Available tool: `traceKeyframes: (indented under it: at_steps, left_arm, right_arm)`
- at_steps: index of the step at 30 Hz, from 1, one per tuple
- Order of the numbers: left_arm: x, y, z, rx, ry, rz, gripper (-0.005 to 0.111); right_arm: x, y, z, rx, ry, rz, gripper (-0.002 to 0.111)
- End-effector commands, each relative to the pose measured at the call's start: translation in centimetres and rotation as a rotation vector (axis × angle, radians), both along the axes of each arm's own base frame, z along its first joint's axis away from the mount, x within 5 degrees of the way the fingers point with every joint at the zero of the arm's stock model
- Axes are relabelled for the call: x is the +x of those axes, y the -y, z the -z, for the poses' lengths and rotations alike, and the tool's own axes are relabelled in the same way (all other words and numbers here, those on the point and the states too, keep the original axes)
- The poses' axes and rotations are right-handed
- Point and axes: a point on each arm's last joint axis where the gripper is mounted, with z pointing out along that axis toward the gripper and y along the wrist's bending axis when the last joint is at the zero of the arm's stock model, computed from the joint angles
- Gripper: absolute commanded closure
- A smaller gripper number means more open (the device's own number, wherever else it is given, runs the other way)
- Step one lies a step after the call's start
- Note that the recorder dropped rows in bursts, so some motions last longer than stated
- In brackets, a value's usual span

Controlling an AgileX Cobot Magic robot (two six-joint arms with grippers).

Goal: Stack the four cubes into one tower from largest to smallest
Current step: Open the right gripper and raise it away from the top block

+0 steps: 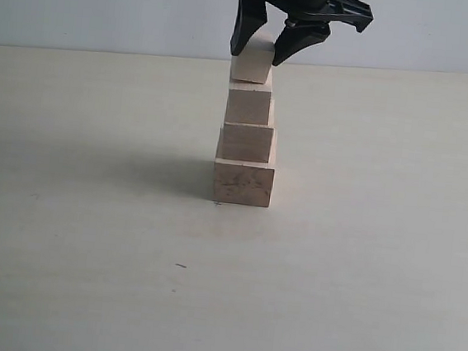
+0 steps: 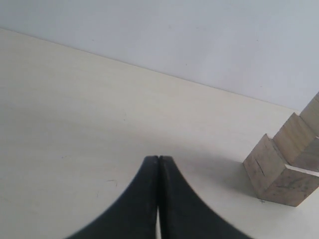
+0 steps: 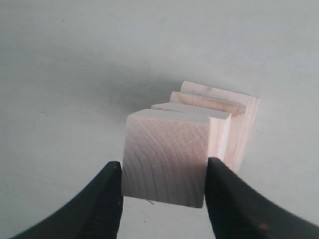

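Note:
The tower (image 1: 247, 144) stands mid-table as a stepped column of pale wooden cubes: the largest cube (image 1: 243, 183) lowest, then two smaller ones (image 1: 247, 142) (image 1: 249, 106), and the smallest cube (image 1: 252, 64) on top. My right gripper (image 1: 259, 55) comes down from above, and its black fingers press both sides of the smallest cube (image 3: 165, 157), shut on it. The cubes below it (image 3: 234, 124) show behind it in the right wrist view. My left gripper (image 2: 158, 158) is shut with nothing in it, high over the table, apart from the tower's base (image 2: 271, 172).
The pale table (image 1: 85, 252) runs bare all around the tower, whose shadow falls to its left. A plain light wall (image 1: 85, 3) closes the back edge.

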Motion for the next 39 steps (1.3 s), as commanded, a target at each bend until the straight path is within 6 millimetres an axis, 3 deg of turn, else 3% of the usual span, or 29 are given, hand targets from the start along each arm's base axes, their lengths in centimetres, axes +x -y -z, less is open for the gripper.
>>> traceKeyframes:
  at_steps: [1, 10, 21, 29, 39]
  left_arm:
    - [-0.06, 0.00, 0.08, 0.001, 0.002, 0.002, 0.107]
    - [-0.06, 0.00, 0.08, 0.001, 0.002, 0.002, 0.107]
    - [-0.06, 0.00, 0.08, 0.001, 0.002, 0.002, 0.107]
    - [-0.06, 0.00, 0.08, 0.001, 0.002, 0.002, 0.107]
    - [-0.06, 0.00, 0.08, 0.001, 0.002, 0.002, 0.107]
  right_arm:
    - [-0.02, 0.07, -0.56, 0.008, 0.019, 0.006, 0.084]
    - [-0.09, -0.11, -0.61, 0.030, 0.011, 0.005, 0.064]
    - [-0.19, -0.36, -0.69, 0.060, -0.002, 0.004, 0.064]
    - [-0.15, -0.25, -0.65, 0.046, 0.006, -0.002, 0.053]
    - [-0.18, -0.20, -0.74, 0.042, 0.010, -0.002, 0.053]
